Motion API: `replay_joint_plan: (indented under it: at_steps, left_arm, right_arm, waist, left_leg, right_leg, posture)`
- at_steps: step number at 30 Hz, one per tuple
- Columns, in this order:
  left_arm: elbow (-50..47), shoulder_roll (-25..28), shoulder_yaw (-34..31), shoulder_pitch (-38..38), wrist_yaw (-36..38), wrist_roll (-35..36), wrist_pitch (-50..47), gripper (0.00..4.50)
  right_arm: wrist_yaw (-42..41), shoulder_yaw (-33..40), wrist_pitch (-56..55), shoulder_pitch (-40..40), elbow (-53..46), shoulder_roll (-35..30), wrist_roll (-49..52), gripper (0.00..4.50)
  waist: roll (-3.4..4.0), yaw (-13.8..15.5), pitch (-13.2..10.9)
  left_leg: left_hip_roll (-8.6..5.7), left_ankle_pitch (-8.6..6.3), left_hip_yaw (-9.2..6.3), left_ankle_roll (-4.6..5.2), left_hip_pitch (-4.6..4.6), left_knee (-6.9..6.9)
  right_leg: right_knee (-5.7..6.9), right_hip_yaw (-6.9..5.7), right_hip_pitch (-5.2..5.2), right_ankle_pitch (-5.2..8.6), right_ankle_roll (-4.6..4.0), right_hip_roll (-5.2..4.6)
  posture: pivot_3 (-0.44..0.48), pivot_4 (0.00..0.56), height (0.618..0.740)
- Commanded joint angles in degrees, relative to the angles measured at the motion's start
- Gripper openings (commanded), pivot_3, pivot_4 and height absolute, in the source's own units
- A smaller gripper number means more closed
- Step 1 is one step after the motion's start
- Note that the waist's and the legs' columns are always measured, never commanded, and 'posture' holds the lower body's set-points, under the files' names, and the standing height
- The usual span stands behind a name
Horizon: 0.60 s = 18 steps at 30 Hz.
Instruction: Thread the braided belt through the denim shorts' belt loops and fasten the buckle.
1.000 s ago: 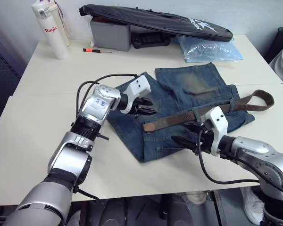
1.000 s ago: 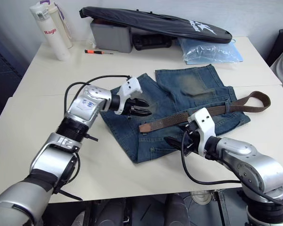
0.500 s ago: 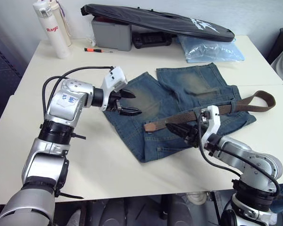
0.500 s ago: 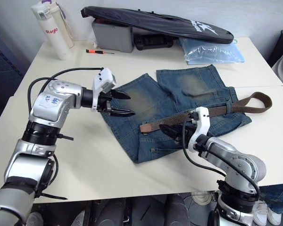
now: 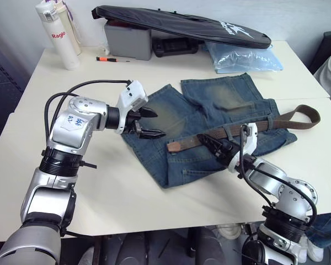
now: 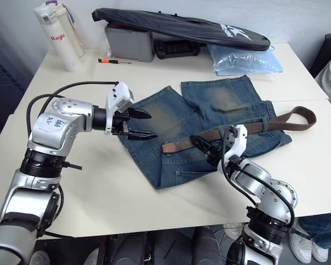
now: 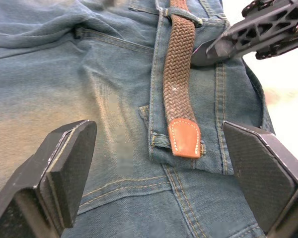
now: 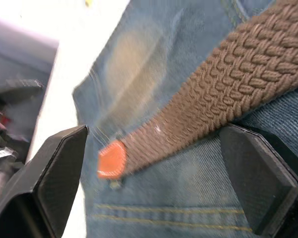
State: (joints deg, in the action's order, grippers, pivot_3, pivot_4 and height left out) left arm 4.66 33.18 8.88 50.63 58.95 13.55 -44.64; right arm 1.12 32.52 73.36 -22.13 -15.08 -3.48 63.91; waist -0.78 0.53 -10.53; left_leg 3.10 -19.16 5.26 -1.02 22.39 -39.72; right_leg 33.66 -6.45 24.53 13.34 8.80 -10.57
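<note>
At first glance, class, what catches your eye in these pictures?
The faded blue denim shorts lie flat mid-table with a dark-brown braided belt across their waistband, its tan leather tip lying free. The open left hand hovers at the shorts' edge; the open right hand is at the belt's front edge.

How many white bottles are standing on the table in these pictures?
2. Both stand together at the far left corner of the table: the white bottle with red lettering in front, the second bottle close behind it, partly hidden.
</note>
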Motion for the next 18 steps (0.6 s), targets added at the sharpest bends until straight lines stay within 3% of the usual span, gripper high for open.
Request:
replay_joint_plan:
  at_steps: [1, 18]
  left_arm:
    - [-2.0, 0.7, -1.7, 0.0, -0.9, 0.9, 0.6, 4.42]
    - [-1.8, 0.6, -0.7, -0.3, -2.1, 0.7, 1.7, 4.42]
  right_arm:
    - [2.1, 0.8, -2.5, -0.5, 0.4, 0.5, 5.2, 4.50]
    - [5.1, -6.4, -12.9, -0.8, 8.2, 2.1, 6.8, 4.50]
  waist:
    - [0.00, -0.3, 0.0]
    - [0.01, -0.9, 0.0]
  left_leg:
    - [0.00, 0.00, 0.00, 0.00, 0.00, 0.01]
    - [0.01, 0.01, 0.05, -0.02, -0.08, 0.09]
  right_leg:
    - [0.00, 0.00, 0.00, 0.00, 0.00, 0.00]
    - [0.00, 0.04, 0.00, 0.00, 0.00, 0.00]
  posture:
    - [0.000, 0.150, 0.740]
    - [0.000, 0.150, 0.740]
